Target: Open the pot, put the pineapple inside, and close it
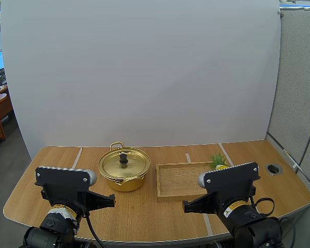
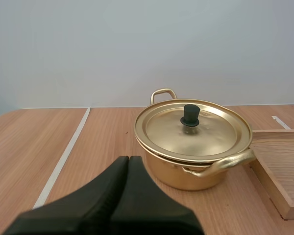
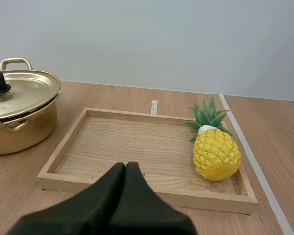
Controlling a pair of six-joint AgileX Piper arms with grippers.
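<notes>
The pot (image 2: 186,172) stands on the desk (image 1: 144,217) with its lid (image 2: 213,133) seated squarely on the rim, the black knob (image 2: 189,114) upright at the centre. The pineapple (image 3: 216,154) lies in the wooden tray (image 3: 132,142) just beside the pot, at the tray's end away from the pot, leaves pointing away from the arms. Nothing of the task looks done yet, so the step in hand is the first one: opening the pot. By my reading, that calls for the left claw (image 2: 129,159) to part its fingers, travel forward and up over the lid, and come down around the knob. The knob is small and the polished lid looks slippery, so the approach wants to be centred. The left claw is pressed closed with nothing between its fingers, low and level near the front edge of the desk and aimed at the pot. The right claw (image 3: 126,165) is likewise closed and empty, low and level in front of the tray's near rim — well placed, I think, to fetch the pineapple once the lid is off.
</notes>
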